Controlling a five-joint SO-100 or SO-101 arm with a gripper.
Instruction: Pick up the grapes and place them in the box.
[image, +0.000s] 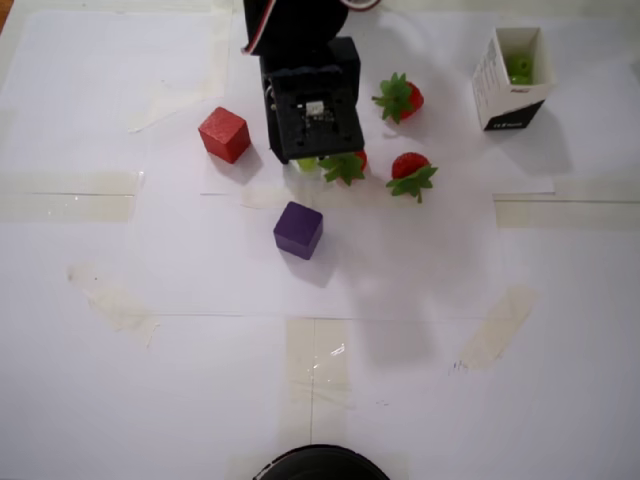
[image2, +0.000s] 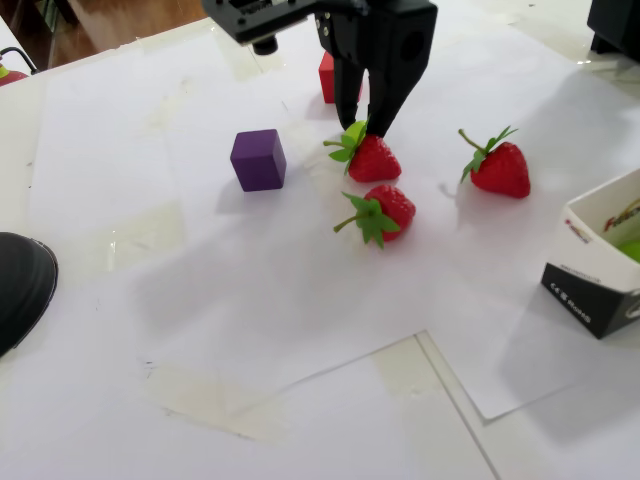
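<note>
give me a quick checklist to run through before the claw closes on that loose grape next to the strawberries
1. Claw down at the grape: ok; its fingers are low over the paper in the fixed view.
2. Grape between the fingers: cannot tell; the overhead view shows only a green edge under the claw's body.
3. Nearest strawberry clear of the fingers: not ok; its leaves sit right against one fingertip.
4. Red cube and purple cube out of the way: ok.
5. Box upright with its top open: ok; green grapes already show inside.
</note>
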